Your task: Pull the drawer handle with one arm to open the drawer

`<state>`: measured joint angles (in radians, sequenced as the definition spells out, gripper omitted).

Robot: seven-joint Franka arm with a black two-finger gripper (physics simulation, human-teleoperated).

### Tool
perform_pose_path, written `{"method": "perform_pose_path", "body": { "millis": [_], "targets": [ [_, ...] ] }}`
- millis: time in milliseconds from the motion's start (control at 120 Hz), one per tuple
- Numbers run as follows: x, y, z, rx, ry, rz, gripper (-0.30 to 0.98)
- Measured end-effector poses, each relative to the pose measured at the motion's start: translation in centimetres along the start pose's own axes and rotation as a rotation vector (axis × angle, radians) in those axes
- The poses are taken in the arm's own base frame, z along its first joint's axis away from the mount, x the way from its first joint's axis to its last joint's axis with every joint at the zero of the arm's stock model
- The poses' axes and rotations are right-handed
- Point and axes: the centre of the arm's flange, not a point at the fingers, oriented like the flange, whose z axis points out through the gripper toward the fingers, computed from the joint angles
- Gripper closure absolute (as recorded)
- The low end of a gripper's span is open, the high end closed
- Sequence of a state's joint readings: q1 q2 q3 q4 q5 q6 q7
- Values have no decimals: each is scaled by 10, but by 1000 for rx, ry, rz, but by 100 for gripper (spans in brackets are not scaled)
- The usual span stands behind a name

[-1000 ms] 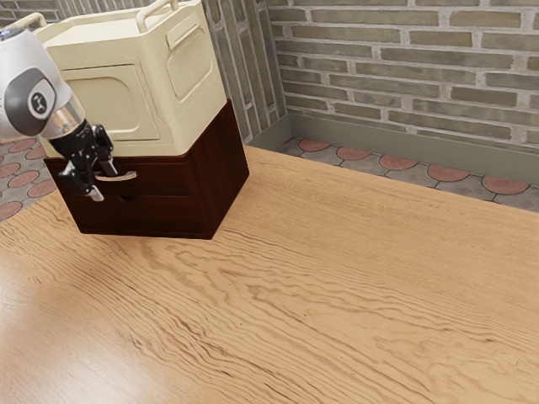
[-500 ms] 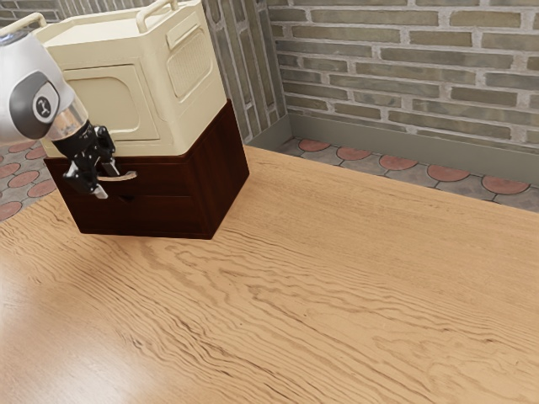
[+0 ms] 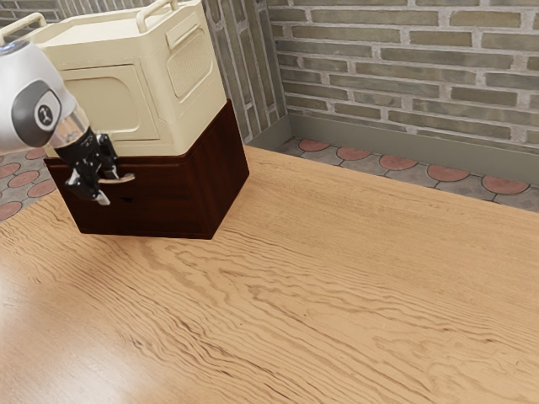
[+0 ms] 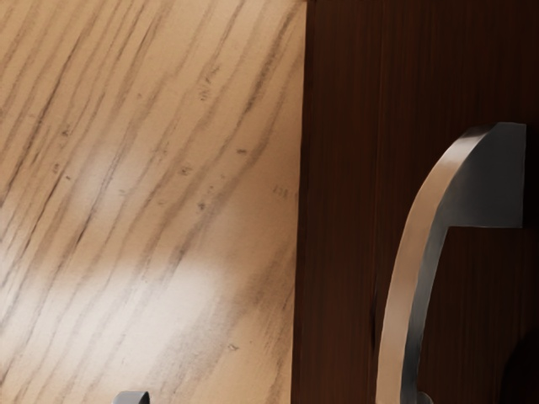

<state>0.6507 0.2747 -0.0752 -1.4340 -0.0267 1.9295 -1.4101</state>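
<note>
A wooden table (image 3: 320, 269) is set before a brick wall (image 3: 404, 67), and between the two a strip of tiled floor (image 3: 396, 162) is seen, well apart from the gripper (image 3: 109, 187). A dark wooden cabinet (image 3: 215, 177) is placed on the table, right at the gripper. Its upper drawer (image 3: 164, 178) is faced by the gripper; whether it has been pulled slightly out cannot be told, and its inside is hidden. The curved metal handle (image 4: 402, 295) is reached by the gripper, whose fingers (image 3: 103, 199) are held apart, with the handle between them. In the wrist view one fingertip is seen just beside the handle, on the drawer's side, and the other well out over the table; the handle is not clamped. Above the gripper, a cream box (image 3: 109, 101) is borne by the cabinet, its contents hidden. The drawer front is partly covered by the gripper, and the arm (image 3: 18, 105) is brought in from the exterior view's left. Bare tabletop is left below the gripper and toward the exterior view's right, past the cabinet's near corner.
</note>
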Motion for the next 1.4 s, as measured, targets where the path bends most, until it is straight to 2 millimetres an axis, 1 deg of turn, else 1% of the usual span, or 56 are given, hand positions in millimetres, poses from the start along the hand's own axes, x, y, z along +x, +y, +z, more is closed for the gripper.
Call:
{"method": "perform_pose_path", "body": {
  "millis": [225, 283, 358, 517, 683, 933, 1150, 1208, 1400],
  "targets": [
    [2, -19, -6, 0, -10, -17, 35],
    [-5, -21, -8, -4, -13, -9, 36],
    [-5, -27, -10, -5, -12, -12, 36],
    [-4, -34, -9, -8, -17, -22, 35],
    [-4, -42, -14, -13, -17, -30, 36],
    [-4, -64, -17, -4, -16, -47, 36],
    [-4, -85, -26, -9, -11, -64, 36],
    [-4, -91, -25, -8, -10, -69, 36],
    [-4, -100, -19, -4, -14, -83, 35]
  ]
}}
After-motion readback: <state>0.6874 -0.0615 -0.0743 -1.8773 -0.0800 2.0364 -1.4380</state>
